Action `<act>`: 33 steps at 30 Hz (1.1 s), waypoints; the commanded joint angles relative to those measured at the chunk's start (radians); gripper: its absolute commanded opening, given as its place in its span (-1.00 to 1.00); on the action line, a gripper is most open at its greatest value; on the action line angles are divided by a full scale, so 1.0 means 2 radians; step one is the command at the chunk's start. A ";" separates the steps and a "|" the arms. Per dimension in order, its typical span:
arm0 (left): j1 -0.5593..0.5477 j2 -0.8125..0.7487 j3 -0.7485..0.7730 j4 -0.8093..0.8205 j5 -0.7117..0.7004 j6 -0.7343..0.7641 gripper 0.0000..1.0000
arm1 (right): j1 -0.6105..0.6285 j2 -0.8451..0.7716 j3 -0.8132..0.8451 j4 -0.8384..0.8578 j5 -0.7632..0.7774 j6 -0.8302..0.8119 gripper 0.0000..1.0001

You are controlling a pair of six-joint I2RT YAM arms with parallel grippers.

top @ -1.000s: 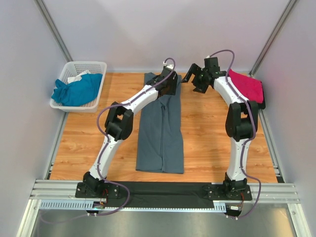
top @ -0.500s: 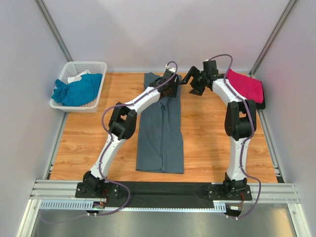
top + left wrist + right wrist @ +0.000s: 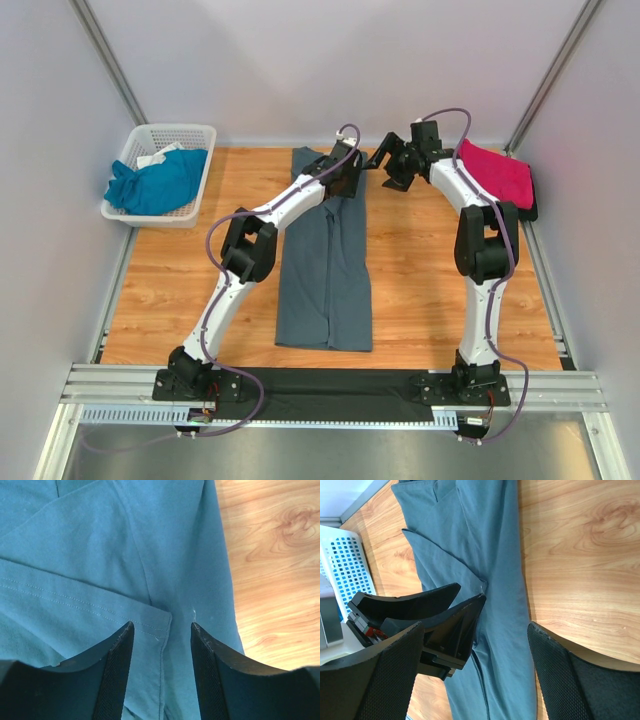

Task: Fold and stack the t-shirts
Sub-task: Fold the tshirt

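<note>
A dark slate-grey t-shirt (image 3: 325, 270) lies down the middle of the table, folded lengthwise into a long strip. My left gripper (image 3: 347, 185) is low over its far end, open. In the left wrist view its fingertips straddle a stitched sleeve hem (image 3: 161, 630) of the grey shirt (image 3: 125, 545), near the cloth's right edge. My right gripper (image 3: 383, 165) hovers just right of it, wide open and holding nothing. In the right wrist view the gripper (image 3: 472, 630) frames the left gripper's fingers (image 3: 455, 622) and the grey shirt (image 3: 495, 540). A magenta-pink t-shirt (image 3: 497, 172) lies at the back right. A teal-blue t-shirt (image 3: 155, 182) sits in the basket.
The white lattice basket (image 3: 175, 130) stands at the back left corner and its wall (image 3: 345, 565) shows in the right wrist view. Bare wood (image 3: 270, 555) borders the grey shirt on its right. White walls close in the table on three sides.
The left gripper has reached a little farther onto the shirt's far right edge. The right gripper has shifted left towards it and narrowed slightly.
</note>
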 commanded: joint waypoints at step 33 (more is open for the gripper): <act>0.018 -0.034 -0.034 0.019 0.007 -0.039 -0.86 | -0.003 0.010 0.020 0.007 -0.013 0.004 0.64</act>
